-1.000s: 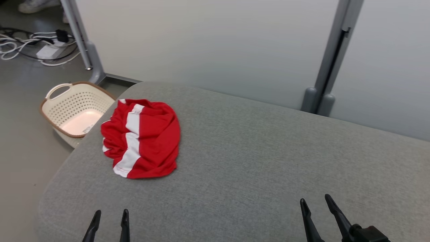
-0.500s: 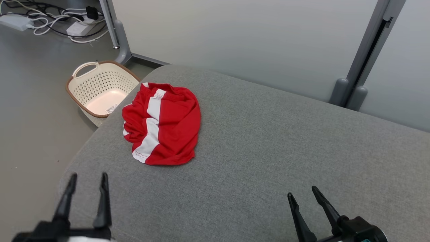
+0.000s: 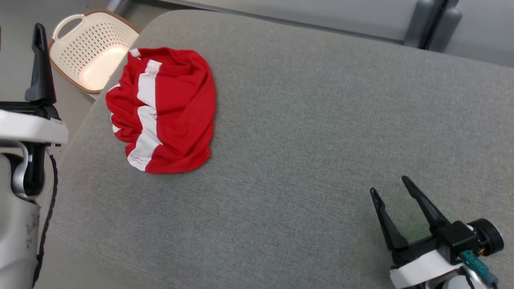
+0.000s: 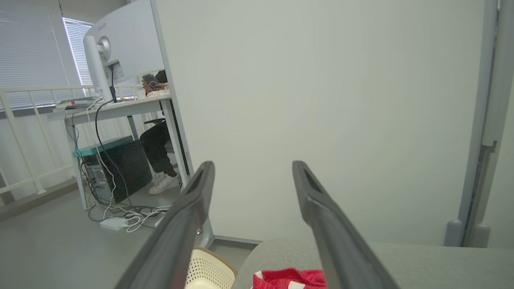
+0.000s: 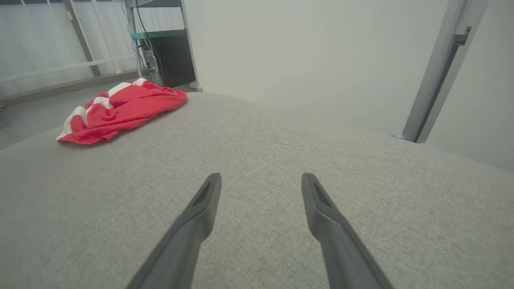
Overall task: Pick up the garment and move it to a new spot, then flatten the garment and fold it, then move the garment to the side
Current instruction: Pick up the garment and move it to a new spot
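A crumpled red garment (image 3: 164, 108) with a white stripe lies near the far left corner of the grey fabric table (image 3: 321, 120). My left gripper (image 4: 253, 164) is open and empty, raised off the table's left side and short of the garment. In the head view one of its dark fingers (image 3: 39, 60) stands upright at the left edge. The left wrist view catches the garment (image 4: 289, 279) low between its fingers. At the near right my right gripper (image 3: 389, 184) hovers open and empty over bare fabric, far from the garment (image 5: 120, 110).
A cream perforated basket (image 3: 86, 52) stands on the floor just beyond the table's far left corner. A pale partition with a grey post (image 3: 429, 20) backs the table. In the left wrist view a desk (image 4: 112, 108) with a monitor, floor cables and a seated person's legs (image 4: 156, 148) are at left.
The head camera has tilted down and shifted. My left arm has risen and swung out to the table's left side. My right gripper has come further forward. The garment lies as before.
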